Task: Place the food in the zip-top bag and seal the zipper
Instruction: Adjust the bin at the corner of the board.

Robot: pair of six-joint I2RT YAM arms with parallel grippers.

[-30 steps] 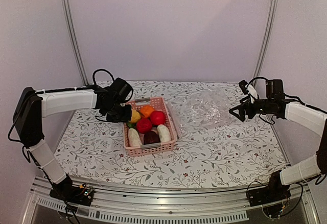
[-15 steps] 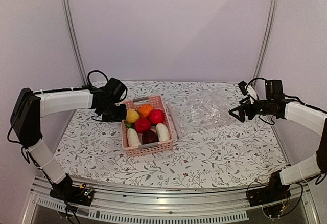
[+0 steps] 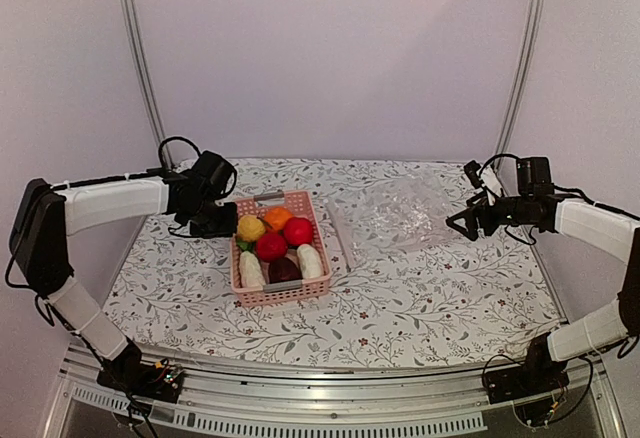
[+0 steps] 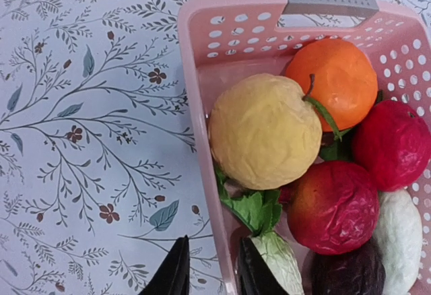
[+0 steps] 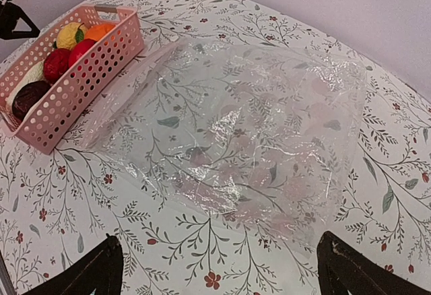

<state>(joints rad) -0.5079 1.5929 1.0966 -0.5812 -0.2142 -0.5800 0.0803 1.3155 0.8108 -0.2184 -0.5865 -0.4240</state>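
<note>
The food (image 3: 272, 243) lies in a pink basket (image 3: 300, 293): a yellow fruit (image 4: 264, 130), an orange one (image 4: 333, 79), two red ones, a dark maroon piece (image 4: 347, 275) and white oblong pieces (image 4: 401, 234). My left gripper (image 4: 212, 258) straddles the basket's left wall (image 4: 202, 59), one finger outside and one inside, slightly open with a gap at the outer finger. The clear zip-top bag (image 5: 249, 126) lies flat and holds nothing, right of the basket. Its zipper (image 5: 138, 79) edge faces the basket. My right gripper (image 5: 225, 268) hovers wide open at the bag's right end.
A floral cloth (image 3: 420, 298) covers the table. Metal frame posts (image 3: 140, 58) rise at the back corners, with plain walls close behind and at both sides. The basket has a grey handle (image 4: 326, 2) at its far end.
The left gripper pulled the basket leftward by its wall, away from the bag, and its jaws have since parted a little. The right arm has barely moved.
</note>
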